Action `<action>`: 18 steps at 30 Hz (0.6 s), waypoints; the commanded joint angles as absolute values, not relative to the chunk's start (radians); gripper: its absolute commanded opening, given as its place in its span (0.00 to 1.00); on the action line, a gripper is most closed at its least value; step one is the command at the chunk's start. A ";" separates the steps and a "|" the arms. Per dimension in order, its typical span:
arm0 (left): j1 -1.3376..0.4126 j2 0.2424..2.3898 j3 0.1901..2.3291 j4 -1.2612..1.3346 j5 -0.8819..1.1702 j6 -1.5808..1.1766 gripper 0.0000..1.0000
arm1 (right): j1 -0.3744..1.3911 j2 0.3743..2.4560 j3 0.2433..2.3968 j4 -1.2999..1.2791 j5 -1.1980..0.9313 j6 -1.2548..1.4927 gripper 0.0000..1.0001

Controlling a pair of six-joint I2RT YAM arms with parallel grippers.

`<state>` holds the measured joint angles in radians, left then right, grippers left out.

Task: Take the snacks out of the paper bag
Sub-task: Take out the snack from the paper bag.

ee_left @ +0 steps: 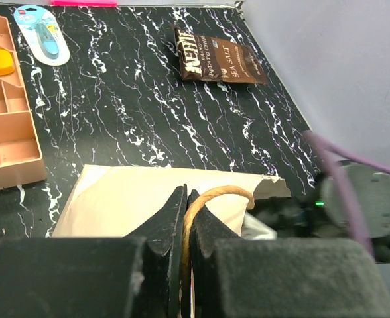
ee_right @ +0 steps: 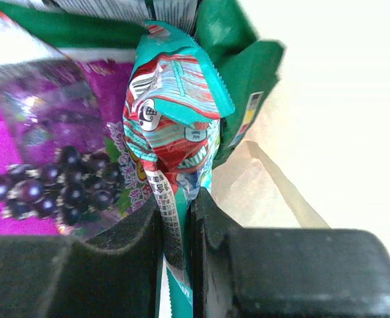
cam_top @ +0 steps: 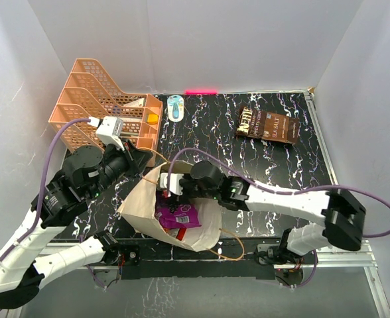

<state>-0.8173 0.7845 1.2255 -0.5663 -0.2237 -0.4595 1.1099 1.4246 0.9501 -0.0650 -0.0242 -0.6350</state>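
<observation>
Task state, snacks partly unloaded. The paper bag (cam_top: 136,207) lies at the near edge of the table (cam_top: 281,169), between the two arms, its mouth turned towards the right arm. The left tool (ee_left: 185,196) is pressed together on the bag's cord handle (ee_left: 216,193), which loops out from between its fingers; judged from this, it is steadying or lifting the bag's upper edge. The right tool (ee_right: 177,213) reaches into the mouth and is closed on the lower edge of a teal-and-red packet (ee_right: 175,112), pinched flat between the two fingers.

Done: one snack, the dark brown chip bag (cam_top: 266,124), lies flat on the far right of the table, well apart from the paper bag.

Left: the gripped teal-and-red packet has not yet cleared the bag; beside it, touching, lie a purple pouch (ee_right: 42,159) printed with grapes and a green packet (ee_right: 243,69) behind. Whether more packets sit deeper in the bag cannot be told.

Not part of the task: the peach rack (cam_top: 92,99) at far left and the blue-and-white object (cam_top: 175,106) just beside it.

By this evidence the task is at an early stage, with most of the visible snacks yet to come out
</observation>
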 commanded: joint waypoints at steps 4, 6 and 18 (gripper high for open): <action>-0.814 0.769 1.211 -0.575 -0.292 -0.483 0.00 | 1.114 1.224 0.970 -0.083 -0.131 -0.481 0.07; -0.814 0.767 1.212 -0.583 -0.306 -0.488 0.00 | 1.115 1.182 0.985 -0.128 -0.172 -0.439 0.07; -0.814 0.746 1.233 -0.632 -0.353 -0.486 0.00 | 1.115 0.941 1.208 -0.426 -0.099 -0.168 0.07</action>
